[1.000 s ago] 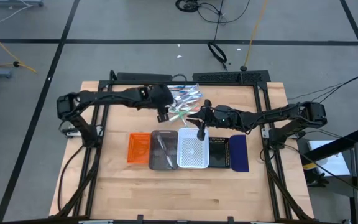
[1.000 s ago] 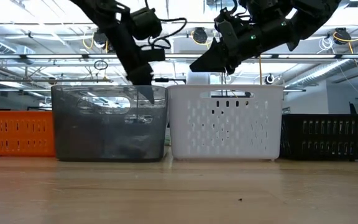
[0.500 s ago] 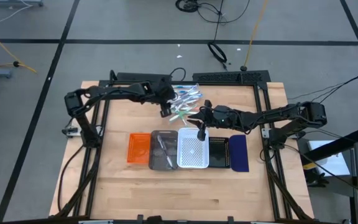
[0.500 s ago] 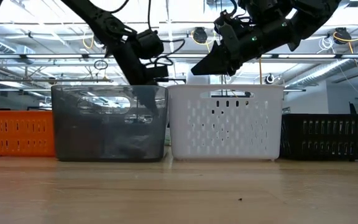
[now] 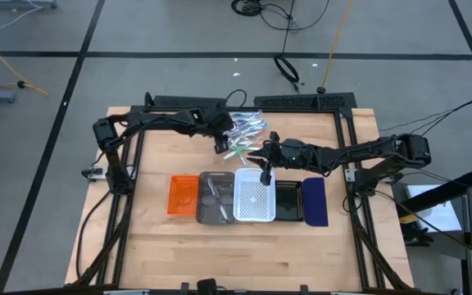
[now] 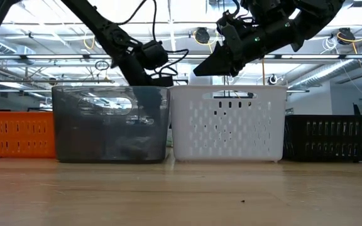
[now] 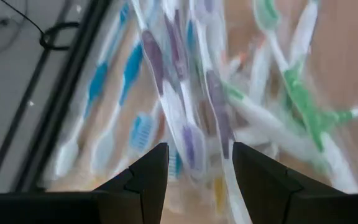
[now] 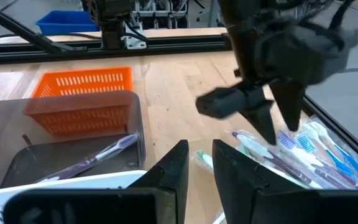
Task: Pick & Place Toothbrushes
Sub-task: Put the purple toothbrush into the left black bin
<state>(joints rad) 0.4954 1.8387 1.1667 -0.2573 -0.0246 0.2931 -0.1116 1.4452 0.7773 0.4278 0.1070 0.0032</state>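
Toothbrushes piled at upper centre of the high view, on the worktop behind the tray row; one lies in the grey tray. Left gripper sits over the pile's left edge, jaws apart, nothing between them. Right gripper hangs over the white tray, jaws nearly together; we can't tell if it grips anything. We'd single out an outlying brush, straddle its handle crosswise, then close, to avoid lifting two.
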